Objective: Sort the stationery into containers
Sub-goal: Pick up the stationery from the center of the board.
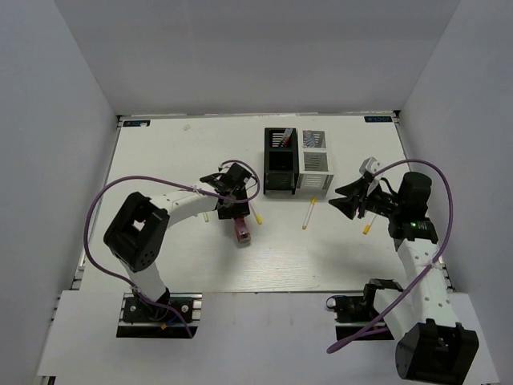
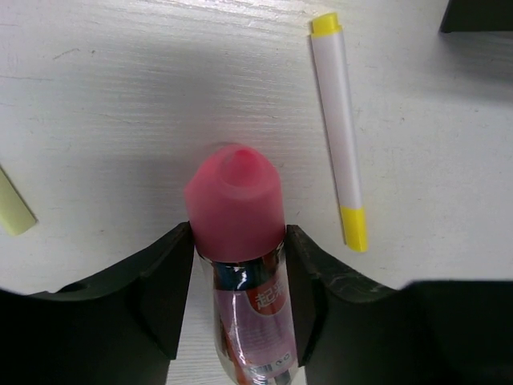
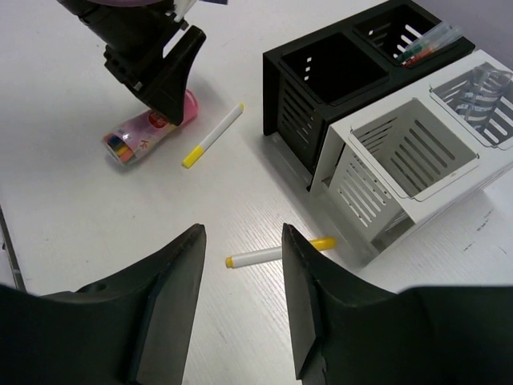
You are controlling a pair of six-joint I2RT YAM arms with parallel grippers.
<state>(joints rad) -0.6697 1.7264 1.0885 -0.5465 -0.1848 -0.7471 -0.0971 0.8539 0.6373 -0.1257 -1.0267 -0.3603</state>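
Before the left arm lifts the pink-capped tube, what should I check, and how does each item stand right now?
1. Both fingers of the left gripper touch the sides of the pink-capped tube: ok.
2. Grip firm enough to lift: cannot tell.
3. Tube off the table: not ok, it lies flat.
4. Nearby white-and-yellow pen clear of the fingers: ok, apart.
5. Near compartment of the black organiser free to receive it: ok, looks empty.
6. The right gripper open and apart from the left: ok.
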